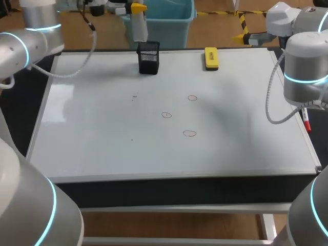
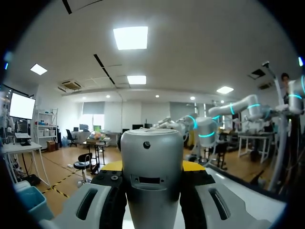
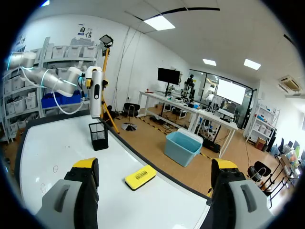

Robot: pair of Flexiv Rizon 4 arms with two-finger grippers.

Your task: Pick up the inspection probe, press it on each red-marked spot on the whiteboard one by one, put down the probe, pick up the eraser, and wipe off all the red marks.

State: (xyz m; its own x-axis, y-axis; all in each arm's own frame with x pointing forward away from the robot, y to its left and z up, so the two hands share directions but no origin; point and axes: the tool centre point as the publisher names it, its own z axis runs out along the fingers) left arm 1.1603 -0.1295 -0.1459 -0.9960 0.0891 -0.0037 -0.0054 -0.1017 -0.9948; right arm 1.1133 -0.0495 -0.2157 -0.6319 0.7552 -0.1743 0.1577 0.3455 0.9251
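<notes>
1. My left gripper (image 2: 152, 165) is clamped on the inspection probe (image 2: 151, 195). The grey cylinder fills the gap, and a finger presses on it from each side.
2. From the head view, the left gripper holds the probe upright at the far edge of the whiteboard (image 1: 102, 133). It sits over the black mesh pen holder (image 1: 148, 57). The probe's lower end is just at the holder's rim, and I cannot tell whether the two touch.
3. My right gripper (image 3: 155, 164) is wide apart with nothing between its fingers. It hangs near the far right corner of the board and faces across it.
4. The yellow eraser (image 3: 140, 176) lies flat on the whiteboard, just ahead of the right gripper. It is near the far edge, to the right of the pen holder and well apart from it.
5. Three small red marks (image 1: 189, 134) are drawn in a loose cluster around the middle of the board. All three are unwiped.
6. The whiteboard lies flat on the worktop (image 1: 179, 190).
7. A red pen (image 1: 306, 122) lies beside the board's right edge, under my right arm.
</notes>
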